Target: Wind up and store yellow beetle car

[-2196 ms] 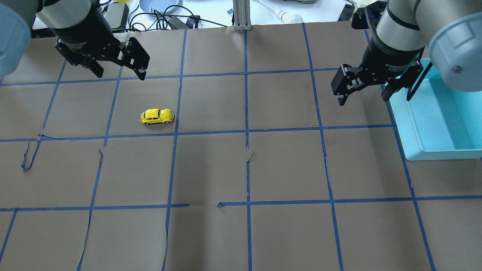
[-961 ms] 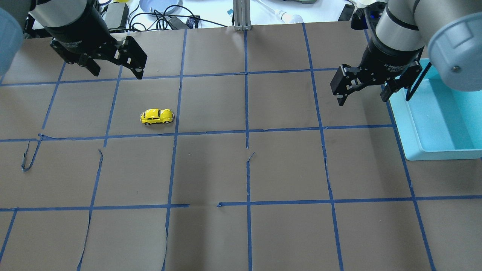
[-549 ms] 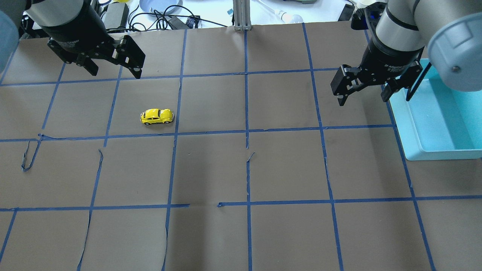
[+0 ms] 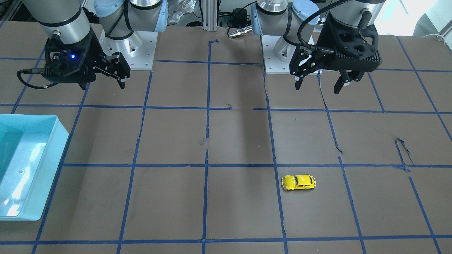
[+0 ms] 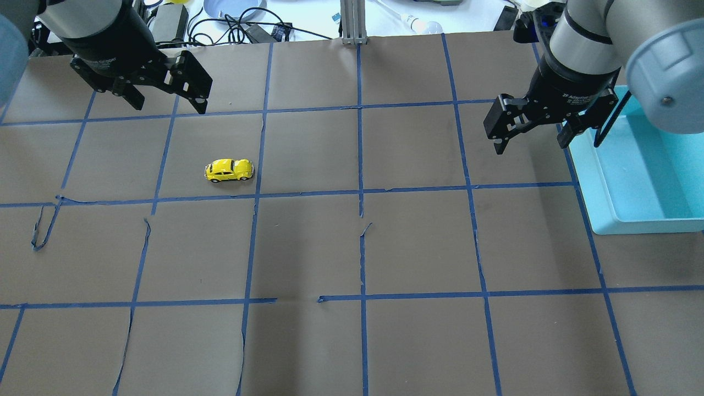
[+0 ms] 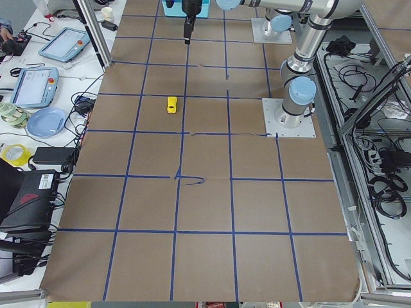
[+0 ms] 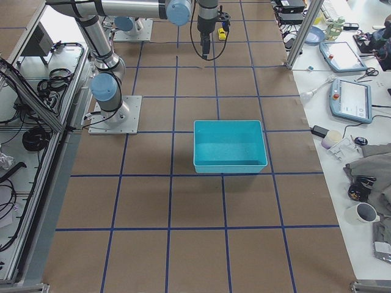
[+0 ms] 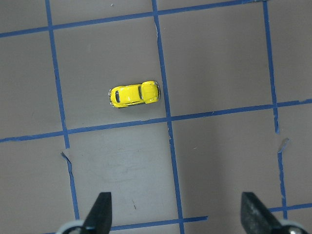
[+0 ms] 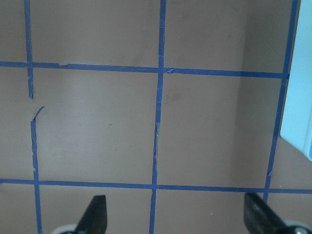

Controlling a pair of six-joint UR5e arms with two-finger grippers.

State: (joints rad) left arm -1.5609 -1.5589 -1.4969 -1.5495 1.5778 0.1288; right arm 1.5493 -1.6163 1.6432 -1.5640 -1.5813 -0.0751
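The yellow beetle car [image 5: 229,170] stands on its wheels on the brown paper-covered table, in the left half of the overhead view. It also shows in the front view [image 4: 298,182] and in the left wrist view [image 8: 134,94]. My left gripper [image 5: 170,105] is open and empty, raised above the table, behind the car and a little to its left. My right gripper [image 5: 529,146] is open and empty, raised over the right side, far from the car.
A turquoise bin [image 5: 586,176] stands at the table's right edge, just right of my right gripper, and looks empty [image 7: 230,163]. Blue tape lines grid the table, with some loose, torn ends. Cables and clutter lie beyond the far edge.
My left gripper has risen slightly. The car, the bin and my right gripper have not moved.
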